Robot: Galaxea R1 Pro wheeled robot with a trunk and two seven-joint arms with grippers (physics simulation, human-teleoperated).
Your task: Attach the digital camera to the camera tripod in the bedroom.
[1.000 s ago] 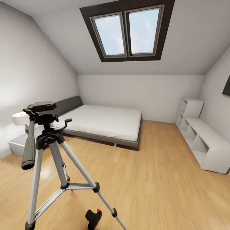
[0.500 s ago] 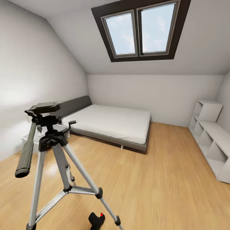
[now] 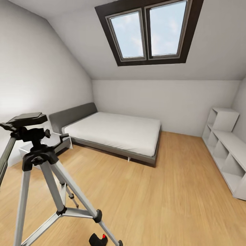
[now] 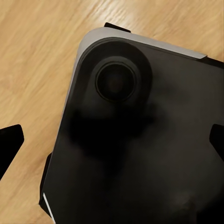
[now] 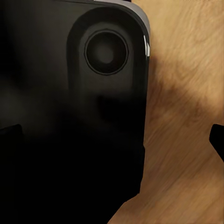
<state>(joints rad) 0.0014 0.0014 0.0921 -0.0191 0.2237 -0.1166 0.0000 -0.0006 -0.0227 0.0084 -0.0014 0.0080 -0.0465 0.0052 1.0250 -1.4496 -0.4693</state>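
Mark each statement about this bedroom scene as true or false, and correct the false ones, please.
1. The digital camera lies on the wood floor near the tripod's feet. True.
2. The digital camera is already mounted on the camera tripod. False: the plate on the tripod's head is bare, and the camera is on the floor.
3. The bed stands against the far wall, under the sloped ceiling with the skylight. True.
4. The white shelf unit is on the left side of the room in the head view. False: it stands along the right wall.
5. The left gripper is holding the digital camera. False: its fingertips are spread apart, above the robot's own dark base and the floor, with nothing between them.
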